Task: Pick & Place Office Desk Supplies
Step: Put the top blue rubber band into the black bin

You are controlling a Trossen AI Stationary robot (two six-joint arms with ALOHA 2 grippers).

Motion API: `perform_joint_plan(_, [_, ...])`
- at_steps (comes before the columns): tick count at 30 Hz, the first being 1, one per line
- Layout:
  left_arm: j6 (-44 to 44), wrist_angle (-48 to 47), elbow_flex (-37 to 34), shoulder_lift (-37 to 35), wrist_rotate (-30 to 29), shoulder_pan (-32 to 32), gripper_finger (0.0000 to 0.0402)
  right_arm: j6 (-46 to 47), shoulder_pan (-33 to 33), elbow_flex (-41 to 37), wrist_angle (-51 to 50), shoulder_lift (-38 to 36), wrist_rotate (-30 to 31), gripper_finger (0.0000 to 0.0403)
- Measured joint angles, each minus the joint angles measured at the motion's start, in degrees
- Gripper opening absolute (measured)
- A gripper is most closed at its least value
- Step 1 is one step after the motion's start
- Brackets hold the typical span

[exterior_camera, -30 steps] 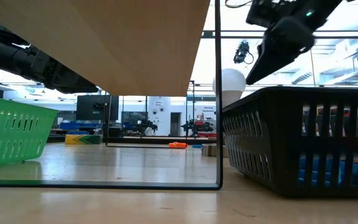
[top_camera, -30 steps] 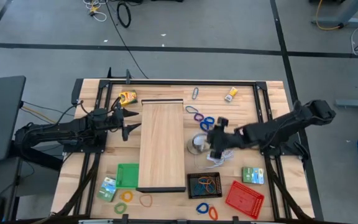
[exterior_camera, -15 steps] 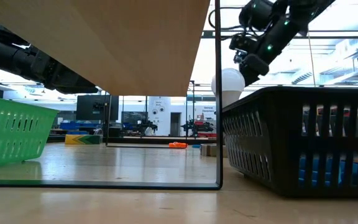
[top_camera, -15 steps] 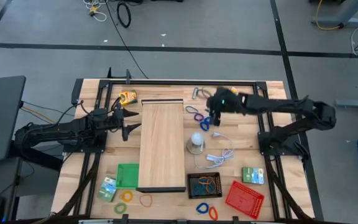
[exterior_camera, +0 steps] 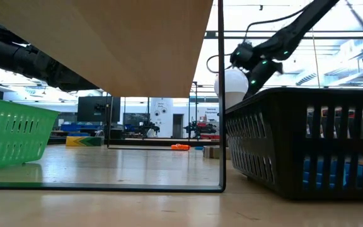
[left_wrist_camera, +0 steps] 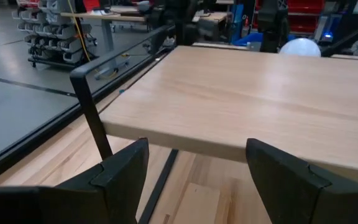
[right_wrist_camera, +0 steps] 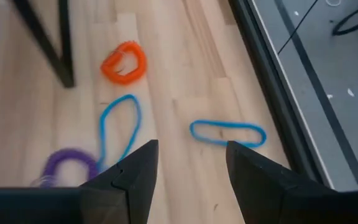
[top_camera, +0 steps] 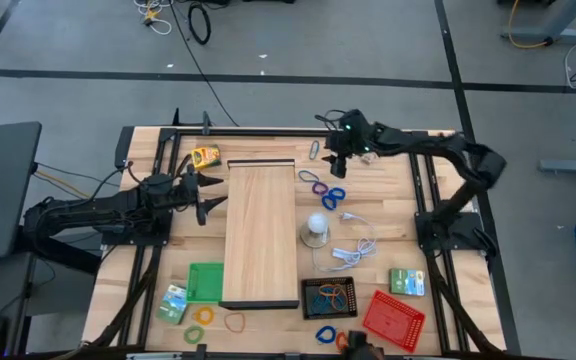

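My right gripper (top_camera: 334,158) hovers open over the table's far side, its fingers (right_wrist_camera: 135,180) pointing down at a slant. Below it lie loose loops: an orange coil (right_wrist_camera: 124,62), a blue loop (right_wrist_camera: 119,127), a purple coil (right_wrist_camera: 71,165) and a flat blue oval clip (right_wrist_camera: 227,132), which also shows from above (top_camera: 314,150). All rest flat on the wood. My left gripper (top_camera: 206,196) waits open at the left edge of the long wooden board (top_camera: 261,232), holding nothing.
A white bulb (top_camera: 315,228) and a white cable (top_camera: 356,246) lie right of the board. Black tray (top_camera: 329,298), red tray (top_camera: 393,320) and green tray (top_camera: 206,282) stand near the front edge, with green boxes (top_camera: 406,281) (top_camera: 173,303) and more loops (top_camera: 204,316).
My right gripper has swung from beside the white bulb toward the table's far edge, sinking a little and turning about its wrist. It now stands over the loops and the oval clip, its fingers still apart. Nothing on the table has moved.
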Motion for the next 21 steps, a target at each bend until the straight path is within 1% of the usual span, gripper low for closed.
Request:
perform_joint_plan(5, [0.0,0.08,0.0,0.0,-0.85,-0.02,0.0273,-3.21,-1.51,8.81,-5.0,7.99,-1.32,0.0197])
perform_joint_plan(9, [0.0,0.08,0.0,0.0,-1.11,-0.02,0.0273,-6.01,-2.83,13.96,-9.83,12.12,-2.16,0.0197])
perform_joint_plan(12, [0.0,0.08,0.0,0.0,-1.31,-0.01,0.0273,-8.38,-3.6,15.66,-11.64,13.95,-2.31,0.0197])
perform_joint_plan(16, [0.0,0.08,0.0,0.0,-1.7,-0.01,0.0273,-10.64,-4.04,16.03,-12.05,14.88,-2.44,0.0197])
perform_joint_plan(21, [0.0,0.08,0.0,0.0,-1.72,-0.02,0.0273,-11.2,-4.02,16.03,-12.79,15.14,-2.48,0.0197])
